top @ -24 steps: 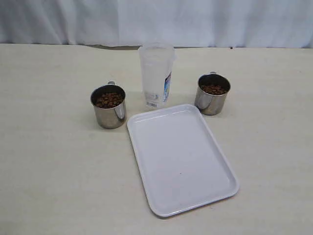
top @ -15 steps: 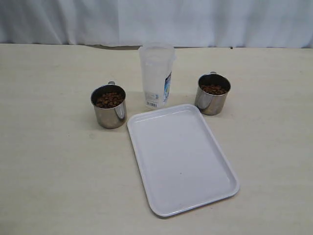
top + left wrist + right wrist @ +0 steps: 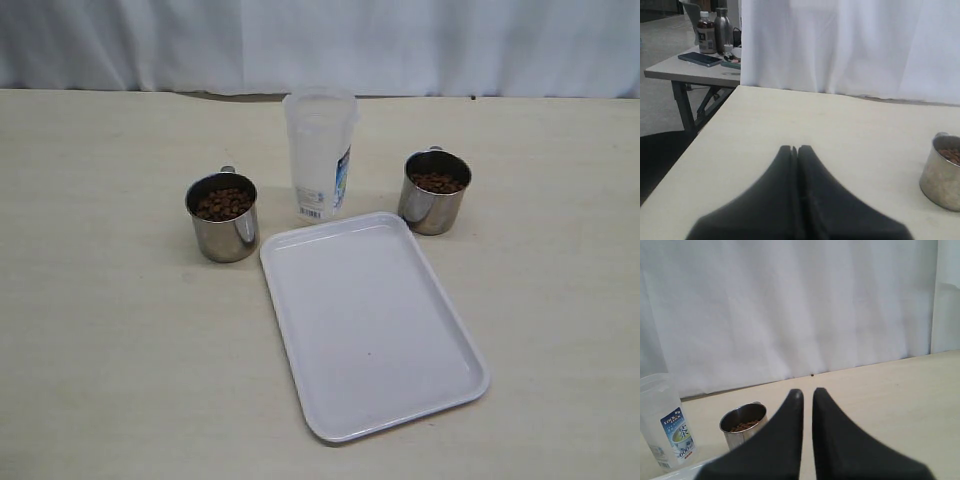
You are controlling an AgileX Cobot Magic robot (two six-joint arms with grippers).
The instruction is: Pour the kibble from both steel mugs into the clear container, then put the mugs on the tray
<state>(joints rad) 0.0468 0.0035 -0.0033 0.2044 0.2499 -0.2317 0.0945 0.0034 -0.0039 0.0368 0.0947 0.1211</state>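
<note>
Two steel mugs stand on the beige table, each holding brown kibble [image 3: 222, 204]. The left mug [image 3: 222, 230] is left of the clear container [image 3: 319, 150]; the right mug [image 3: 433, 208] is to its right. The white tray [image 3: 370, 320] lies in front of them with nothing on it. Neither gripper shows in the exterior view. My left gripper [image 3: 796, 148] hovers with fingers pressed together, well short of the left mug [image 3: 943, 175]. My right gripper [image 3: 807, 391] holds nothing, only a thin slit between its fingers; the right mug [image 3: 742, 427] and the container [image 3: 662, 425] sit beyond it.
A white curtain [image 3: 320, 45] closes off the back of the table. In the left wrist view the table's side edge [image 3: 700, 140] drops off, with a second table [image 3: 695, 70] beyond it carrying bottles and a phone.
</note>
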